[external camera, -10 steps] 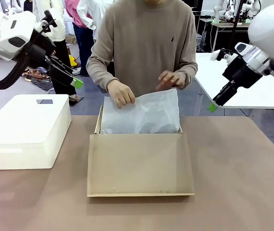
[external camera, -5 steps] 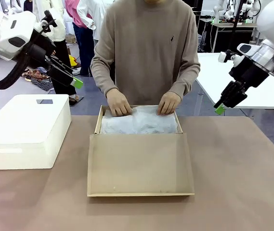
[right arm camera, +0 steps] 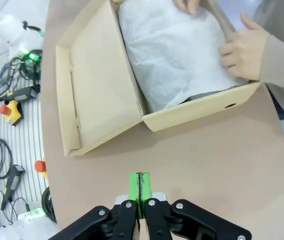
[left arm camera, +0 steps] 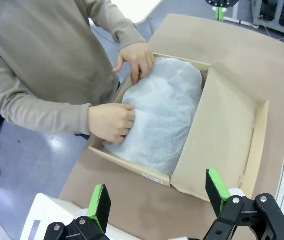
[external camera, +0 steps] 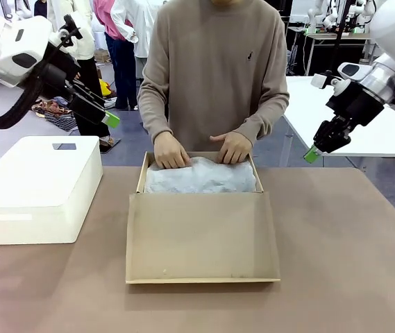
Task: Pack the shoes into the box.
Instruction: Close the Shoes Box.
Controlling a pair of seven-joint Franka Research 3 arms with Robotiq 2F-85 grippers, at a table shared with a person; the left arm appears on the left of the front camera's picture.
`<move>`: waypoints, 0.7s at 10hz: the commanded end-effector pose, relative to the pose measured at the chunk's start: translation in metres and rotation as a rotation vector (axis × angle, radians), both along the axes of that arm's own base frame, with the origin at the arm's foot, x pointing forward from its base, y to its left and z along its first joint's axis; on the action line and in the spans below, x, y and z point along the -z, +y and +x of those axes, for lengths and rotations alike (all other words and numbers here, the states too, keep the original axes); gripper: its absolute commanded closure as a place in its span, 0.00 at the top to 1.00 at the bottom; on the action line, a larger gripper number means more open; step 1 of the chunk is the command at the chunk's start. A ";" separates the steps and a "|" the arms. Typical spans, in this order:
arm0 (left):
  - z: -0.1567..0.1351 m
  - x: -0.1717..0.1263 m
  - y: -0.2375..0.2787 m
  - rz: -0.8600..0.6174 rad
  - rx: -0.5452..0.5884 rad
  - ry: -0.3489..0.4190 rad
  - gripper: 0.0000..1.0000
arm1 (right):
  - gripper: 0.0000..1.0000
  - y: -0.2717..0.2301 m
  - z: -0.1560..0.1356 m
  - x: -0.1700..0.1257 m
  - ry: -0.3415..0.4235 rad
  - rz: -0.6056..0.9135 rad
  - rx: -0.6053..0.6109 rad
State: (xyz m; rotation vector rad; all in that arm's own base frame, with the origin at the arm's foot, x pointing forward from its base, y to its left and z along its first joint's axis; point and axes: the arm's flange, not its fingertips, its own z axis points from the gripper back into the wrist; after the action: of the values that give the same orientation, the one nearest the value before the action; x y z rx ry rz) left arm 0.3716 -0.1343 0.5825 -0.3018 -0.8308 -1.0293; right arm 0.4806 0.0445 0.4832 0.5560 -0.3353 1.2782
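Note:
The tan cardboard box (external camera: 141, 179) stands open mid-table, its flip lid (external camera: 203, 236) lying flat toward me. White tissue paper (external camera: 200, 177) covers the inside, so the shoes are hidden under it. The person's hands (external camera: 171, 149) press the tissue down at the far rim. My left gripper (external camera: 107, 114) hangs open, high at the left above the white bin. In the left wrist view its fingers (left arm camera: 99, 200) stand wide apart over the table and the lid's near corner. My right gripper (external camera: 312, 154) hovers shut and empty, right of the box. Its pads (right arm camera: 140, 189) touch above bare table, near the box (right arm camera: 201, 107).
A white plastic bin (external camera: 37, 187) sits on the brown table (external camera: 343, 263) at the left. A white table (external camera: 364, 118) stands behind at the right. Cables and an emergency stop button (right arm camera: 12, 111) lie off the table's edge.
The person has pushed the raised tissue down flat into the box and now holds it with both hands. My right gripper shifted slightly. The left arm stayed still.

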 end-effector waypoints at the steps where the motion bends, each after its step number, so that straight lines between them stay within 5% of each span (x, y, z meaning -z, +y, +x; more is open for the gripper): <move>1: 0.001 0.002 0.002 -0.016 0.022 -0.002 1.00 | 0.00 -0.004 0.004 -0.002 -0.028 0.031 0.021; 2: 0.001 0.002 0.002 -0.016 0.022 -0.002 1.00 | 0.00 -0.007 0.002 -0.003 -0.014 0.024 0.127; 3: 0.001 0.002 0.002 -0.016 0.022 -0.002 1.00 | 0.00 -0.002 0.001 0.000 -0.003 0.000 0.007; 7: 0.001 0.002 0.002 -0.016 0.022 -0.002 1.00 | 0.00 -0.002 0.001 0.000 -0.003 0.000 0.007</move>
State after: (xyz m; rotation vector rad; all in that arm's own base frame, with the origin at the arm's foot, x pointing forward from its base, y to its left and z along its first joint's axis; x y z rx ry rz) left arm 0.3716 -0.1343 0.5825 -0.3018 -0.8308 -1.0292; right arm 0.4814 0.0458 0.4838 0.5492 -0.3359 1.2616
